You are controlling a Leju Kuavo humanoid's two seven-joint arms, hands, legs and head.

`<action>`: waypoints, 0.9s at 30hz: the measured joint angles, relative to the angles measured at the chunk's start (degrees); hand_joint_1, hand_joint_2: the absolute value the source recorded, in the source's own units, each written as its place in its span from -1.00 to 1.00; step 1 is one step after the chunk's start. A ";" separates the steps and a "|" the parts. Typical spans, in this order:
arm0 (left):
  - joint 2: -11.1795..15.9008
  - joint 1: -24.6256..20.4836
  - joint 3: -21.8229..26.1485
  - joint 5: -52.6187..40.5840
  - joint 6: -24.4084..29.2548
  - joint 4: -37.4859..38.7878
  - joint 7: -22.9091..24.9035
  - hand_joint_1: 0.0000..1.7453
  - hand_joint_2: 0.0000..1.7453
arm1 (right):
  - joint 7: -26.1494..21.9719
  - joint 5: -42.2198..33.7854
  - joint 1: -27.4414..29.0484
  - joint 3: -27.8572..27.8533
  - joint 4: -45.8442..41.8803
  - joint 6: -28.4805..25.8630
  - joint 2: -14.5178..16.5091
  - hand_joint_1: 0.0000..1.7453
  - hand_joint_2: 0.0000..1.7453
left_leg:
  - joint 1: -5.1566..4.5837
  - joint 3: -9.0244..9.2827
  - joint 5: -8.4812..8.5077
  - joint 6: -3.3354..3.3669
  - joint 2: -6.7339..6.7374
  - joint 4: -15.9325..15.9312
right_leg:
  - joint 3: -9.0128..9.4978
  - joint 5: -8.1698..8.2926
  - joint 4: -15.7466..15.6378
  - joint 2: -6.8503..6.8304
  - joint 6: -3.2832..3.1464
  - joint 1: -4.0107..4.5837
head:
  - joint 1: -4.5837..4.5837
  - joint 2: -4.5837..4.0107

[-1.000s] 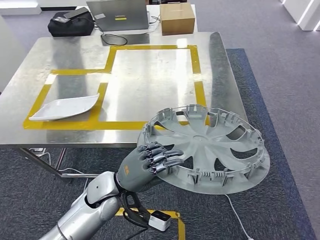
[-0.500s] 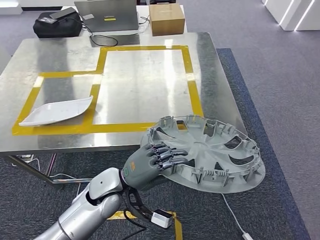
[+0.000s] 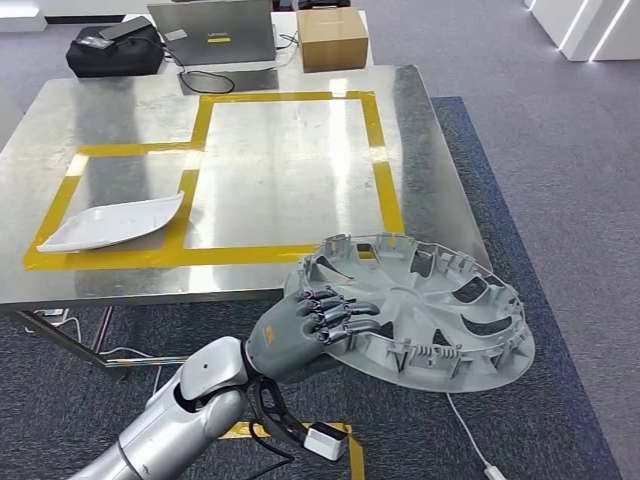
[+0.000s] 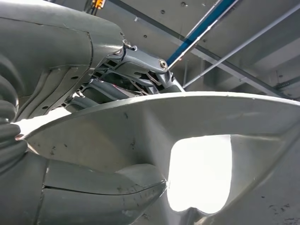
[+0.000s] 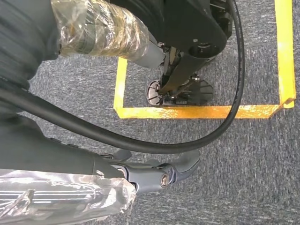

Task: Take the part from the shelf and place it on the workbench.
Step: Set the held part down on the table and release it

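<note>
**Wheel cover in hand, workbench just ahead**

While my silver left arm reaches up from below, let me sweep from the left. Out on the far left of the steel-topped workbench [image 3: 302, 170] lies a flat white angular tray [image 3: 113, 222], sitting inside the smaller of two boxes marked in yellow tape [image 3: 381, 170]. Beyond the bench's far edge I see a black bag [image 3: 113, 48], an open grey laptop [image 3: 215, 35] and a brown cardboard box [image 3: 332, 38].

Now the centre: here's my left hand [image 3: 313, 325], fingers curled over the near rim of the round grey plastic wheel cover [image 3: 423, 300], thumb underneath as the wrist camera shows it, clamping the rim top and bottom. The cover is carried roughly flat, ribbed inner side up, hanging over the carpet with its far edge overlapping the bench's front right corner. It isn't resting on the steel yet, by my reading.

My right hand [image 5: 155, 173] hangs low over the carpet, fingers seemingly curled with nothing in them.

So I judge this to be the carry-and-place step, with the part off the shelf and nearly delivered. Next I'd want to lift and push the cover forward and leftward, into the large taped box, set it flat, then loosen my fingers. A one-sided grip on a wide disc could let it tip.
</note>
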 joint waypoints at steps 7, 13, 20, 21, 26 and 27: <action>0.00 0.00 -0.23 0.00 0.00 0.00 0.00 1.00 1.00 | 0.00 0.00 0.00 0.00 0.00 0.00 0.00 -1.00 1.00 | 0.08 0.00 0.01 -0.01 0.00 -0.01 | -0.01 0.00 0.02 0.00 -0.01 0.06 | 0.00 0.00; 0.00 0.00 -0.25 0.00 -0.01 0.00 0.00 1.00 1.00 | 0.00 0.00 0.00 0.00 0.00 0.00 0.00 -1.00 1.00 | 0.10 -0.01 0.01 -0.01 0.00 -0.01 | 0.00 0.00 0.02 0.00 -0.01 0.05 | 0.00 0.00; -0.92 -0.59 1.34 -0.87 -6.74 2.44 9.33 1.00 1.00 | 0.07 0.30 -0.09 0.02 0.00 0.11 0.00 -1.00 1.00 | 0.09 -0.01 0.01 -0.01 0.00 -0.01 | 0.01 0.00 0.01 0.00 0.00 0.05 | 0.00 0.00; -1.15 -0.82 1.93 -0.84 -6.84 3.41 9.82 1.00 1.00 | 0.09 0.37 -0.09 0.02 0.00 0.15 0.00 -1.00 1.00 | 0.09 0.00 0.01 0.00 0.00 -0.01 | 0.01 0.00 0.01 0.00 0.00 0.05 | 0.00 0.00; -2.21 -1.33 4.17 -0.86 -7.62 6.26 11.45 1.00 1.00 | 0.16 0.57 -0.09 0.01 0.00 0.20 0.00 -1.00 1.00 | 0.09 0.00 0.04 0.02 -0.01 -0.01 | 0.02 0.01 0.02 -0.03 -0.01 0.05 | 0.00 0.00; -2.41 -1.35 4.51 -0.94 -7.99 6.55 11.91 1.00 1.00 | 0.17 0.60 -0.08 0.02 0.00 0.20 0.00 -1.00 1.00 | 0.09 0.00 0.04 0.02 -0.01 -0.01 | 0.02 0.01 0.02 -0.03 -0.01 0.05 | 0.00 0.00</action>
